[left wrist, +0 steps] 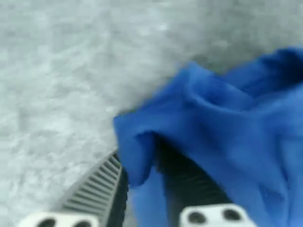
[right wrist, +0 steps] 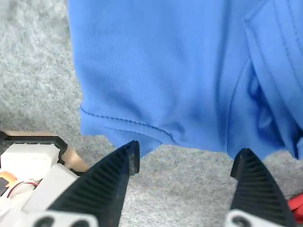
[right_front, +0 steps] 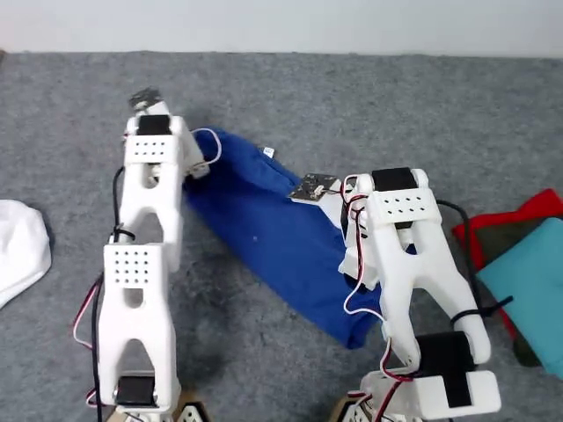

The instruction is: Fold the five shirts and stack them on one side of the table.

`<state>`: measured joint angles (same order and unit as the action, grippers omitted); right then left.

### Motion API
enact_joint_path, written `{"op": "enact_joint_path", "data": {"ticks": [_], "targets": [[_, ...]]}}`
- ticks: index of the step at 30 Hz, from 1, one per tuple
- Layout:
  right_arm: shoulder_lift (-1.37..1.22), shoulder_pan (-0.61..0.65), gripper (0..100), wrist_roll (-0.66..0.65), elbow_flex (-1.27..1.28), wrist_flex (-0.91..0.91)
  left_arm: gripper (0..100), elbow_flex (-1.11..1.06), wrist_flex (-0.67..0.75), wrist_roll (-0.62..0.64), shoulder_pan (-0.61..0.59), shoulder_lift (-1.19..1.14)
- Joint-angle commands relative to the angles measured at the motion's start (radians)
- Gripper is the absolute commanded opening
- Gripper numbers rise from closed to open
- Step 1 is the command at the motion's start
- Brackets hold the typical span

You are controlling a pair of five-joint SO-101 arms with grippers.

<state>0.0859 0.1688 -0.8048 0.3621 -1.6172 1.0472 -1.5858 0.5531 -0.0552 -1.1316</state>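
The blue shirt (right_front: 264,220) lies as a long band slanting across the grey bench (right_front: 352,97), its far end by the left arm and its near end by the right. The left arm's fingers (left wrist: 104,184) are clenched on a corner at the far end. The right arm's fingers (right wrist: 113,175) hang spread and empty just over the near hem, so that arm looks best placed to take it. A white shirt (right_front: 18,251) lies at one edge, a teal shirt (right_front: 528,272) at the other
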Motion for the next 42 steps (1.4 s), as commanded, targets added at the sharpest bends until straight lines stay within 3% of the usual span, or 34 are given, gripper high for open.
{"op": "enact_joint_path", "data": {"ticks": [1, 6, 14, 20, 30, 42], "targets": [[0.042, 0.001, 31.4, -0.003, -0.002, 0.008, 1, 0.013, -0.038, -0.061, 0.028, 0.003], [0.042, -0.001, 31.4, -0.003, -0.002, 0.007, 1, 0.050, -0.176, -0.064, 0.040, 0.011], [0.044, -0.002, 31.4, -0.003, -0.003, -0.002, 1, 0.016, -0.173, -0.235, -0.115, 0.152], [0.044, 0.004, 31.4, -0.003, -0.006, 0.007, 1, -0.236, -0.173, -0.354, -0.222, 0.331], [0.044, -0.002, 31.4, -0.003, -0.006, -0.002, 1, -0.727, -0.170, -0.632, -0.252, 0.479], [0.044, -0.002, 31.4, -0.003, -0.006, -0.004, 1, -0.733, -0.170, -0.713, -0.514, 0.488]]}}
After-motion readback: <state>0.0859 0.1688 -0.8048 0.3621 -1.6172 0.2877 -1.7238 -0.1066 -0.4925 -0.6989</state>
